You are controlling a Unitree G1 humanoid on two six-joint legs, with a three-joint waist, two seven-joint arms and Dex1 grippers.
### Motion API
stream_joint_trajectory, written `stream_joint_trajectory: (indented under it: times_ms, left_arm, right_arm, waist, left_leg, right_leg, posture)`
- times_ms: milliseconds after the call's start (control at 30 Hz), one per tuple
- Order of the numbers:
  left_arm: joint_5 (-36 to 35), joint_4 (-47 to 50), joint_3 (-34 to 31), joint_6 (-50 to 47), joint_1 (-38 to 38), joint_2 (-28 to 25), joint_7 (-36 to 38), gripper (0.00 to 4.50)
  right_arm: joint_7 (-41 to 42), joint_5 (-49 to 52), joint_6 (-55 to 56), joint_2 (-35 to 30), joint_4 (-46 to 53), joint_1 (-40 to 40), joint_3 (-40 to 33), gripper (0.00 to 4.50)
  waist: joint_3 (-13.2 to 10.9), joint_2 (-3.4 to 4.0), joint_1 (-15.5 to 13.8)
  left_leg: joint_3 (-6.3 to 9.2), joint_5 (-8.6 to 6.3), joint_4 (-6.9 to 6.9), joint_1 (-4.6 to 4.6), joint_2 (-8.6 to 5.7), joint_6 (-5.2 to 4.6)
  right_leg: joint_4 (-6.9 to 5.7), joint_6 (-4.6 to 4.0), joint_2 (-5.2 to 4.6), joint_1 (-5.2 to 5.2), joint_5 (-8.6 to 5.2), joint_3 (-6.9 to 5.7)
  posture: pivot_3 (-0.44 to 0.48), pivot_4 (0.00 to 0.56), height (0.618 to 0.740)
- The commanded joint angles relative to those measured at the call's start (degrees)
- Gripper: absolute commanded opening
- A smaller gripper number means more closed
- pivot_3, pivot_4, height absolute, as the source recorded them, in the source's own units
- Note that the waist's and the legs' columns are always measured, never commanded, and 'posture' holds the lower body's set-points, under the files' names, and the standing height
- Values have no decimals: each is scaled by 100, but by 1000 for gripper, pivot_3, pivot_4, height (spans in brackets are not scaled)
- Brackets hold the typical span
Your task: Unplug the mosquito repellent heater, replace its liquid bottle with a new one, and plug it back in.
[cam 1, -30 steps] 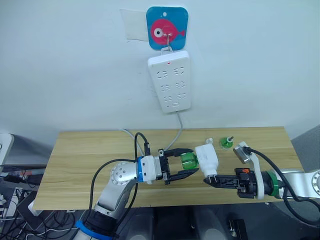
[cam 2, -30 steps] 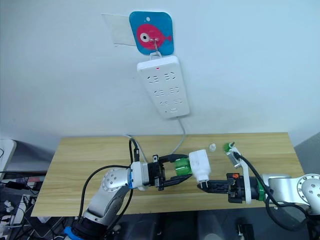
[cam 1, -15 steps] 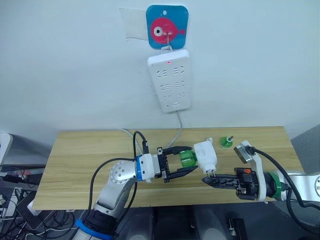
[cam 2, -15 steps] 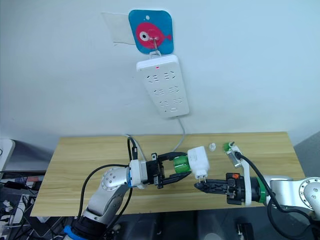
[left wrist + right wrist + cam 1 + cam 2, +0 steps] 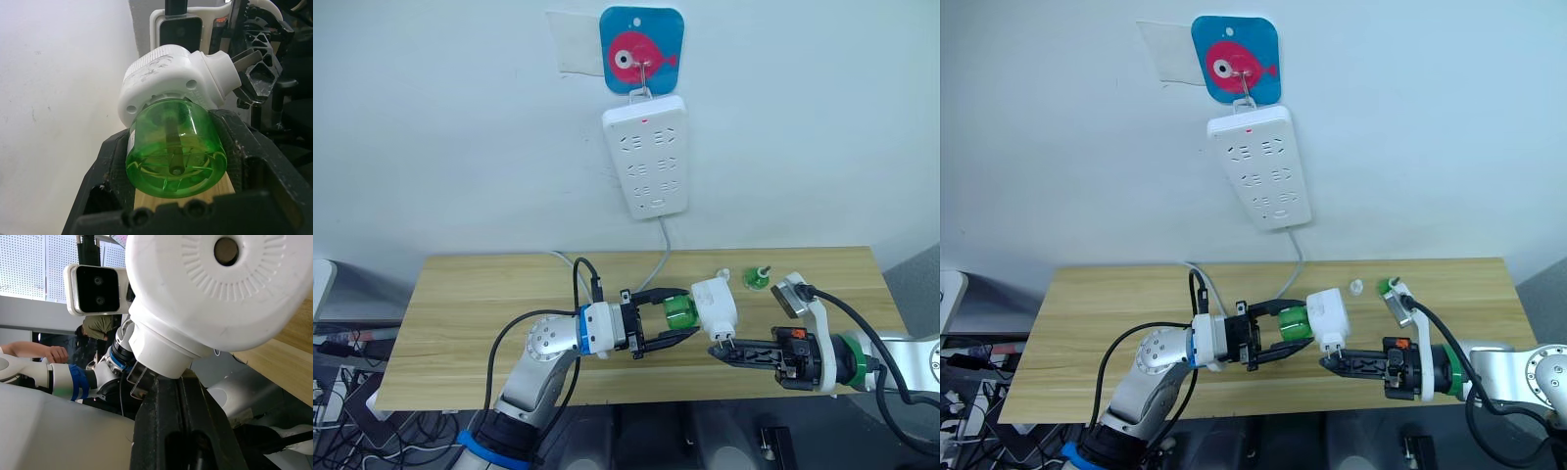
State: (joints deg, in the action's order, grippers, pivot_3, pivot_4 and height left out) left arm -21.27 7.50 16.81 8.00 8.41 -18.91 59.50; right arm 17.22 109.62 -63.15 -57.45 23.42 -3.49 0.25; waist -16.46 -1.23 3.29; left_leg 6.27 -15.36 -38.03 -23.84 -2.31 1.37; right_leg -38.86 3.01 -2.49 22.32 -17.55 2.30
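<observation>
- The right gripper [image 5: 722, 349] has its jaws pressed together on nothing, beside the metal prongs of the mosquito repellent heater [image 5: 716, 305], which stands just above and beyond its tips. That is no purchase; my worry is that any twist from the other arm drops the unit.
- The left gripper [image 5: 677, 320] has its jaws closed around the green bottle [image 5: 176, 152], which sits between them, seated in the heater's base with its wick running up inside. By its bare neck I take it for the new one, cap off. If the thread is not fully home, or the arms part out of line, the bottle could come loose or cross-thread and spill.
- Compared with a second ago, heater and bottle sit slightly higher and nearer the left arm; both grippers look unchanged.
- Beyond the right jaws, on the table [image 5: 470, 313], stands the liquid bottle [image 5: 756, 279] with its bare wick, a small white cap [image 5: 724, 278] near it.
- Farthest off, the power strip [image 5: 645, 156] hangs on the wall, well apart from both jaws.
</observation>
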Motion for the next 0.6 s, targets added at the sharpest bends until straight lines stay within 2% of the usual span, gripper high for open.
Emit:
stream_joint_trajectory:
  times_ms: [33,200,300,400,467,600]
  left_arm:
    - [102,148,154,-16,-123,-62,81,2283]
    - [-40,213,122,-240,-95,-28,28,2283]
    - [-296,429,123,-679,-154,-92,44,2283]
    - [-670,721,59,-1365,-187,-176,-40,2283]
    - [-1098,956,-25,-2100,-160,-281,-133,2283]
    - [-2045,1185,-323,-3544,45,-500,-361,2283]
  right_arm:
    - [288,338,130,-3,247,-57,-123,20]
    - [417,24,-208,-412,686,146,-227,20]
    - [1287,-1659,-118,-661,1111,397,-294,20]
    - [2393,-3836,1002,-935,1336,799,-204,20]
    - [2918,-5100,2107,-858,1090,979,-218,20]
    - [4130,-7158,4887,-389,276,1176,-338,1218]
  waist:
    - [0,0,0]
    - [-1,2,-2]
    - [-1,3,-4]
    - [-1,2,-4]
    - [-1,2,-5]
    - [-2,0,-2]
  left_leg:
    - [0,0,0,0,0,0]
    - [0,0,0,0,0,0]
    - [5,0,1,0,0,0]
    - [4,0,1,1,-1,0]
    - [2,1,-1,3,-2,1]
    - [-2,1,0,9,1,2]
  right_leg:
    - [0,0,0,0,0,0]
    - [0,0,-1,0,0,0]
    - [0,0,1,0,0,-5]
    - [1,2,4,1,-1,-7]
    - [1,3,7,0,-2,-12]
    - [-1,5,14,-1,-3,-15]
  posture:
    - [-109,309,740]
    - [-103,304,740]
    - [-101,299,740]
    - [-100,298,740]
    - [-98,295,740]
    - [-100,293,740]
